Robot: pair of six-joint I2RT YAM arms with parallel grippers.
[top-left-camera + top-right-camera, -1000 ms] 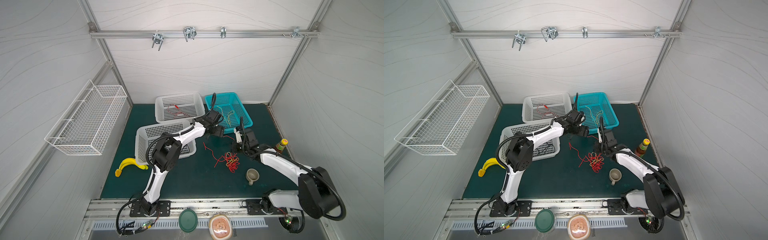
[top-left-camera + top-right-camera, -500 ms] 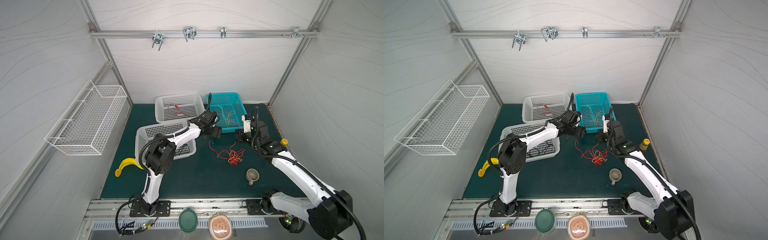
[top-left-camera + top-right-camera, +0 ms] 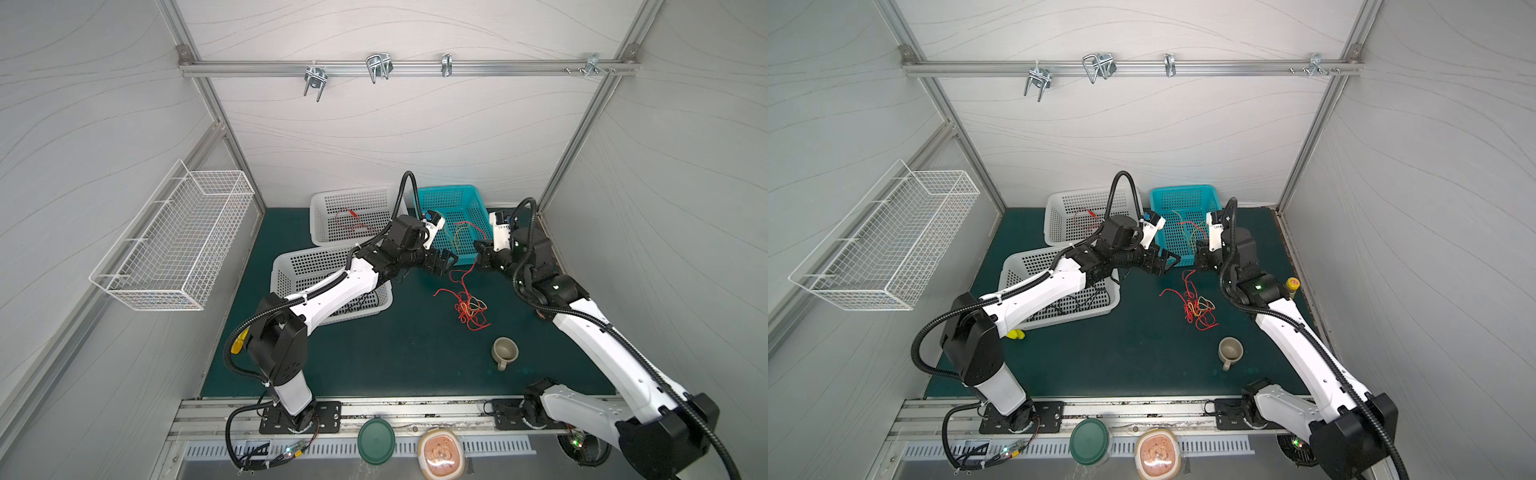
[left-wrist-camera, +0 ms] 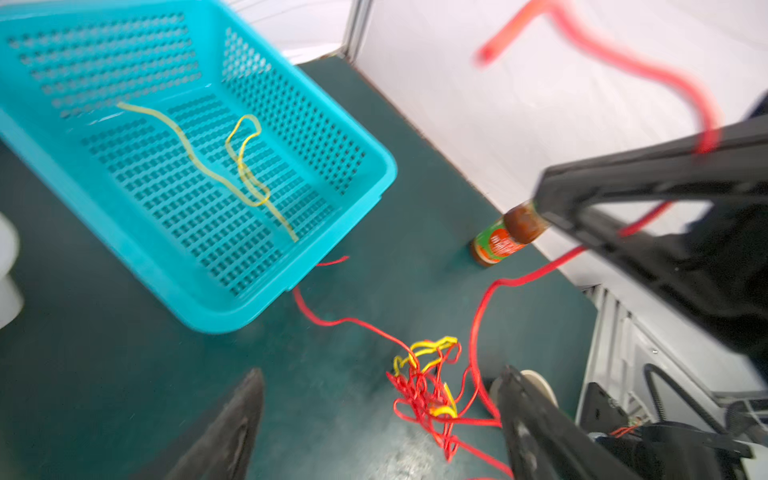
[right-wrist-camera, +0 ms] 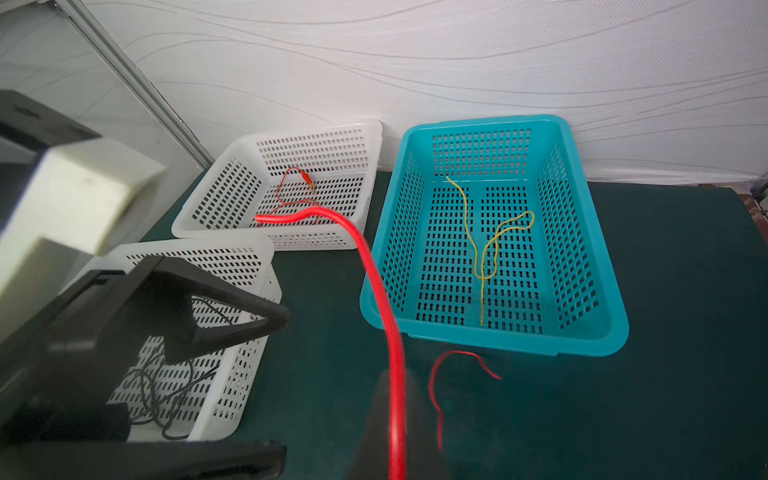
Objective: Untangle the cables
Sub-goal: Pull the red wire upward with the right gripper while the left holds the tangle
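Tangle (image 3: 469, 307) of red and yellow cables is lying on the green table (image 3: 374, 353), in the open patch in front of the teal basket (image 3: 449, 189). It is sitting apart from the mug (image 3: 505, 351), which is nearer the front edge.

Right pincer (image 3: 482, 254) is hovering just in front of the teal basket, jaws closed down on one red strand (image 5: 376, 291). In the right wrist view the strand is rising out from between the closed fingers and arching away. In the left wrist view it is running down from that pincer into the heap. So its long axis is going from the heap up and back toward the basket. Judging by the curves, it is hanging slack.

Left pincer (image 3: 446, 262) is hanging just beside the right one, on the white baskets' side, jaws spread wide and gripping nothing. From its wrist camera the heap is sitting ahead of and below the fingertips (image 4: 245, 399), roughly in line with the gap.

Judgement: the left pincer is the free one and is already lined up. A drop down and forward would put the knot between its jaws, so the right arm could draw the strand out against it. Risk: the heap looks light and may drag along whole.

Seemingly sorted: a yellow cable (image 5: 486, 249) in the teal basket, a red clip lead (image 5: 299, 187) in the rear white basket (image 5: 224, 195) and a black cable (image 5: 143, 386) in the near white basket (image 5: 232, 245).
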